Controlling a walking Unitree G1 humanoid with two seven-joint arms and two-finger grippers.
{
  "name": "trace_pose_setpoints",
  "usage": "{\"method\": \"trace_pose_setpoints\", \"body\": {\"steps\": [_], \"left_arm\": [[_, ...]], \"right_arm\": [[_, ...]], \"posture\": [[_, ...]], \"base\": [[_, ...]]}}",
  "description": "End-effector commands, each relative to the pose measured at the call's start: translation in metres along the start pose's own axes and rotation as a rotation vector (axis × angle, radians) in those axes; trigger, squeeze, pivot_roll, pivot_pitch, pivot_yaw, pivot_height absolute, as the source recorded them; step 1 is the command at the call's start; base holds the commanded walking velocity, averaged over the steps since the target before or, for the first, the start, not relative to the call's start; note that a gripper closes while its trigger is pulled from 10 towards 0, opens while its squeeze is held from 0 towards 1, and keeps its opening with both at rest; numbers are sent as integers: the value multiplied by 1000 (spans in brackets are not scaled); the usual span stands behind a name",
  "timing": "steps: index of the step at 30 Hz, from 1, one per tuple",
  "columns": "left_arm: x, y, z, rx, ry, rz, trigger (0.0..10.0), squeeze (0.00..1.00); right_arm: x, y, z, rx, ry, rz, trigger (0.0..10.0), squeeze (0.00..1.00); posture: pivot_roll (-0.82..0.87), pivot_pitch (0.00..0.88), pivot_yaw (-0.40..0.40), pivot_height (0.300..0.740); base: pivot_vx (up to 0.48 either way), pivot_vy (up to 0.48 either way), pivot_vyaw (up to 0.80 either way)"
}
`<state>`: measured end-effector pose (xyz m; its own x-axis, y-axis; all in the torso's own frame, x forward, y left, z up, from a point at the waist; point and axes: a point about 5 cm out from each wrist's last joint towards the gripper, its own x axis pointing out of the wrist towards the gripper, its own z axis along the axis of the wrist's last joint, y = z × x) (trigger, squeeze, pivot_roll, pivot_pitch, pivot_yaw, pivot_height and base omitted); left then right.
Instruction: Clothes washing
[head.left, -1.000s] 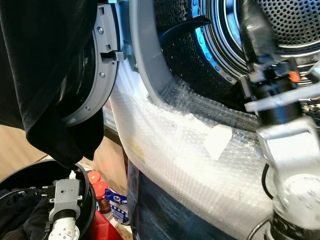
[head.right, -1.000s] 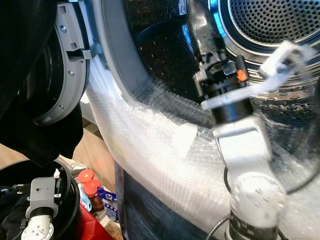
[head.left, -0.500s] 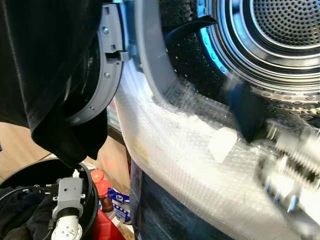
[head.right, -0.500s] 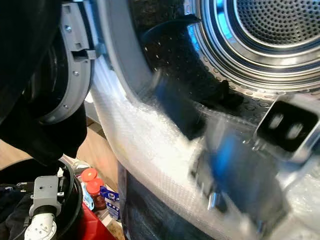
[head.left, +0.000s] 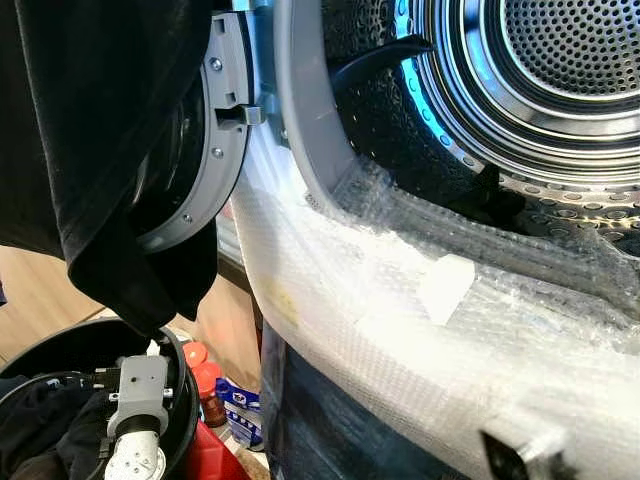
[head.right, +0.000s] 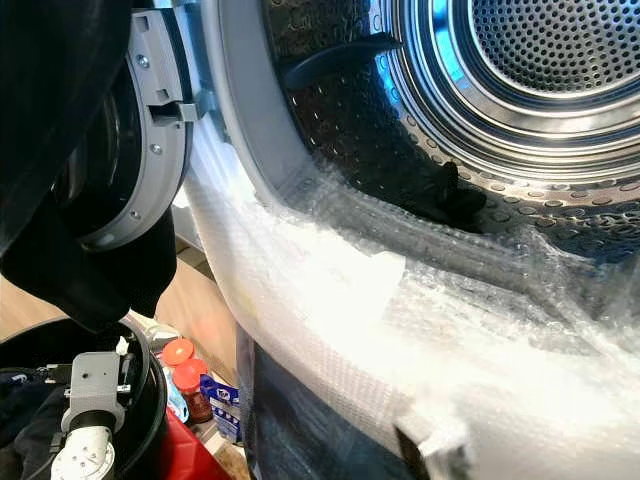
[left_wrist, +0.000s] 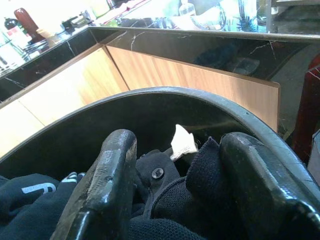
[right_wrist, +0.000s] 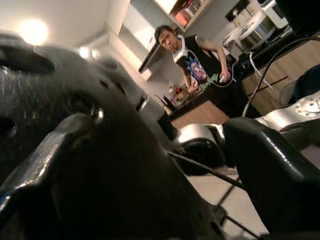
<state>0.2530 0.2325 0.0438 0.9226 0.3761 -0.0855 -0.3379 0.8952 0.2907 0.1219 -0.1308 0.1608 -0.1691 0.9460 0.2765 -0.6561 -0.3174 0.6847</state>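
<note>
From the head views, the washing machine drum (head.left: 560, 70) stands open, its lower rim padded with bubble wrap (head.left: 400, 310); a small dark garment (head.right: 445, 195) lies inside the drum, and a black cloth (head.left: 90, 150) hangs over the open door (head.left: 215, 130). Lower left, the left end effector (head.left: 135, 400) reaches into a black basket (head.left: 175, 350). In the left wrist view its fingers (left_wrist: 107, 175) are spread apart above dark clothes (left_wrist: 165, 190) in the basket. In the right wrist view the right end effector (right_wrist: 200, 165) looks apart, though blurred; a person (right_wrist: 200, 65) stands beyond.
</note>
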Motion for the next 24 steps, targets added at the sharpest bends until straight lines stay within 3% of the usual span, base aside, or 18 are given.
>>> {"method": "trace_pose_setpoints", "body": {"steps": [1, 3, 4, 5, 6, 14, 17, 18, 22, 23, 24], "left_arm": [[-10, 3, -27, 31, 129, -9, 10000, 0], [-10, 3, -28, 33, 132, -11, 10000, 0], [-10, 3, -30, 35, 137, -13, 10000, 0], [-10, 3, -30, 35, 137, -13, 10000, 0], [-11, 2, -31, 35, 140, -14, 10000, 0], [-14, 3, -36, 42, 153, -15, 10000, 0], [-14, 4, -38, 44, 158, -18, 10000, 0], [-15, 3, -39, 46, 162, -20, 10000, 0], [-16, 1, -41, 45, 169, -20, 10000, 0], [-16, 1, -41, 43, 170, -20, 10000, 0], [-16, 1, -41, 43, 170, -20, 10000, 0]], "right_arm": [[-10, -11, -27, 61, 147, -67, 10000, 0], [-17, -19, -38, 84, 178, -106, 10000, 0], [-28, -33, -52, 116, 185, -169, 10000, 0], [-28, -33, -52, 116, 185, -169, 10000, 0], [-41, -47, -69, 163, 166, -242, 10000, 0], [-50, -57, -97, 236, 151, -305, 10000, 0], [-56, -73, -103, 241, 112, -384, 10000, 0], [-63, -84, -108, 256, 76, -441, 10000, 0], [-80, -104, -119, 317, -38, -582, 10000, 0], [-87, -114, -122, 326, -91, -677, 10000, 0], [-87, -114, -122, 326, -91, -677, 10000, 0]], "posture": [[-29, 26, 1, 740], [-29, 26, 1, 740], [-27, 24, -1, 740], [-27, 24, -1, 740], [-21, 22, -5, 740], [-14, 12, -1, 740], [-14, 8, -2, 740], [-11, 0, -6, 740], [-4, 0, -7, 740], [-1, 0, -10, 740], [-1, 0, -10, 740]], "base": [[0, 0, 0], [0, 0, 0], [0, 0, 0], [0, 0, 0], [0, 0, 0], [0, 0, 0], [0, 0, 0], [0, 0, 0], [0, 0, 0], [0, 0, 0], [0, 0, 0]]}}
